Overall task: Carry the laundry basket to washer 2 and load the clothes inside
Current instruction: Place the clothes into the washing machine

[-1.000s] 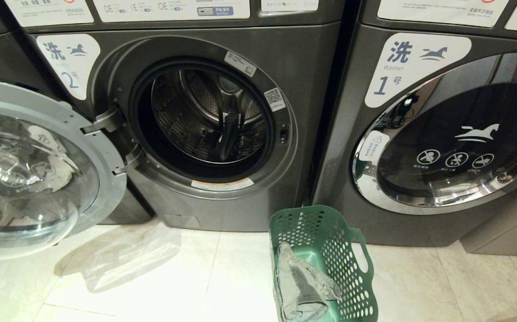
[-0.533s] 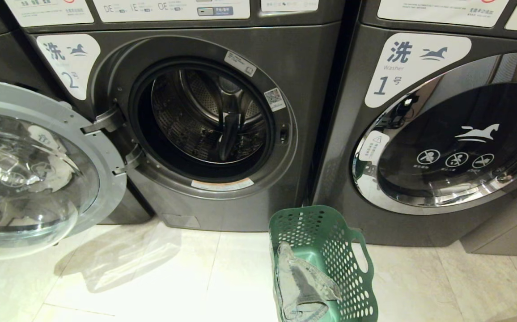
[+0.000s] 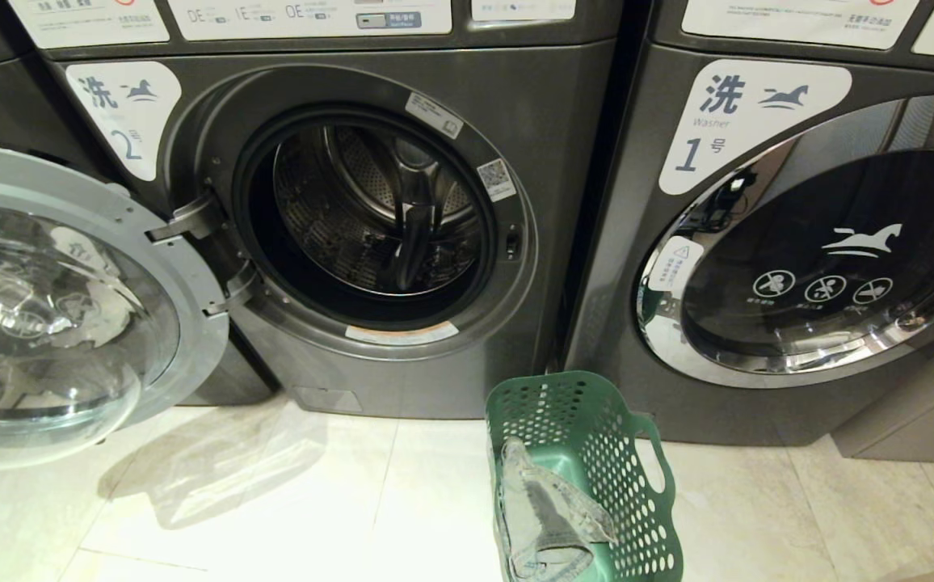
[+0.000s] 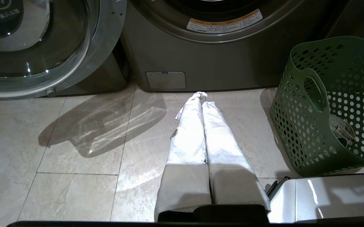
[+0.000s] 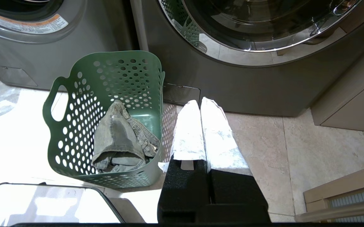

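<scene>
The laundry basket stands on the pale tiled floor, just in front of the seam between washer 2 and the washer labelled 1, a little nearer the latter. It is dark green, pierced all over with round holes, with a slot handle on each side. The clothes, a faded grey-green crumpled garment, lie inside it against one wall.

Washer 2 has its round door swung wide open to the robot's left, showing the bare steel drum. The washer labelled 1 has its chrome-rimmed door shut.

Neither arm appears in the head view. The left tool points at the base panel of washer 2, its two white-wrapped fingers pressed together and holding nothing; the basket is off to its side. The right tool points toward the foot of the washer labelled 1, just beside the basket, its fingers likewise closed tight and empty.
</scene>
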Controlling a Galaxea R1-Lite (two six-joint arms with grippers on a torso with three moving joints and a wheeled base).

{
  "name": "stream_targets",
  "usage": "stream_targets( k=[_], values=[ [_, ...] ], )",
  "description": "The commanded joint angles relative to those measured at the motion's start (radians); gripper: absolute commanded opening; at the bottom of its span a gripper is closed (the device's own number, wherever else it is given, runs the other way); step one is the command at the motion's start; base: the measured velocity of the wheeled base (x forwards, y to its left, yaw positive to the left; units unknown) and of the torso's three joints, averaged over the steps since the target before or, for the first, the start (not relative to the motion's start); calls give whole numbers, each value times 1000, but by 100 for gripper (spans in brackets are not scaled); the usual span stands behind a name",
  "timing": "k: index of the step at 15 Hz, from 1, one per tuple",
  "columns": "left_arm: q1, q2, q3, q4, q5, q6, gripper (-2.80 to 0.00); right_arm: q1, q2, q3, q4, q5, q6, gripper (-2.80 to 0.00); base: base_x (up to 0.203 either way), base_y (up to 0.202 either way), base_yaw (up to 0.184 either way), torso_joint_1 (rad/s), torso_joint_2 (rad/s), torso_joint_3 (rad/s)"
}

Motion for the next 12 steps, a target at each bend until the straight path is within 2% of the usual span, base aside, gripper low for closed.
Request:
stream_targets(
  k=[1,12],
  values=[
    [0,0,0,2,2,0,-280,0,-1,0,0,1,0,-280,0,0,0,0,0,0],
    [0,0,0,0,2,-1,-280,0,0,0,2,5,-28,-280,0,0,0,3,3,-184]
  ],
)
